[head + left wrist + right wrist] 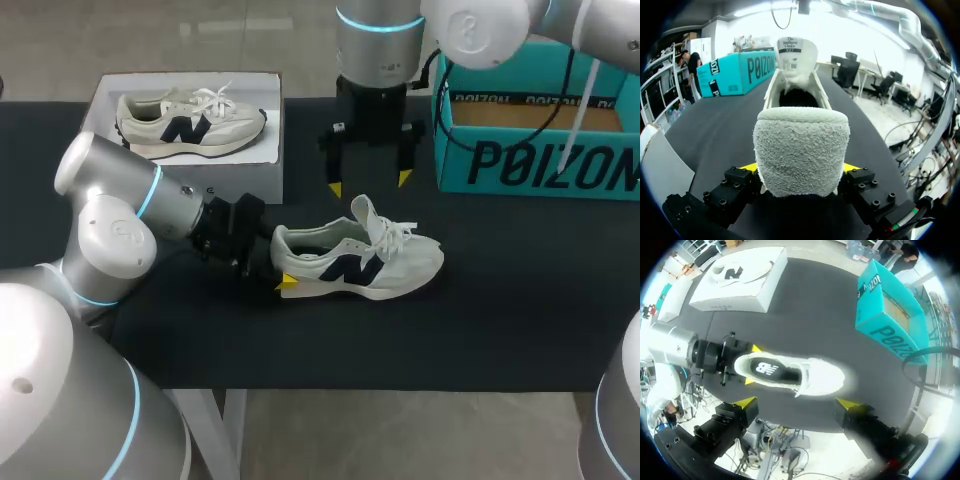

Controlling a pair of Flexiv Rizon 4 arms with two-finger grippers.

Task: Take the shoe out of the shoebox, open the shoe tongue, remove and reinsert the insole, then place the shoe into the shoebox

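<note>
A white sneaker with a dark logo [358, 262] lies on its sole in the middle of the head view, on the black table [520, 300], with its toe toward the right. The left gripper [799, 168] comes in from the left and is clamped on the sneaker's heel. In the left wrist view the fuzzy heel collar fills the gap between the fingers, with a yellow tip pressed against each side.

The tongue [796, 52] stands upright ahead of that gripper, beyond the dark mouth of the shoe. From the right wrist view the insole [771, 370] shows inside the shoe, lying flat with its printed mark facing up.

The right gripper [369, 183] hangs just above and behind the sneaker in the upper middle of the head view. Its fingers point down and are spread wide, touching nothing.

The teal shoebox [540, 150] sits open at the upper right, well apart from the sneaker. At the upper left a second sneaker [190, 122] rests on a white box [255, 165].
</note>
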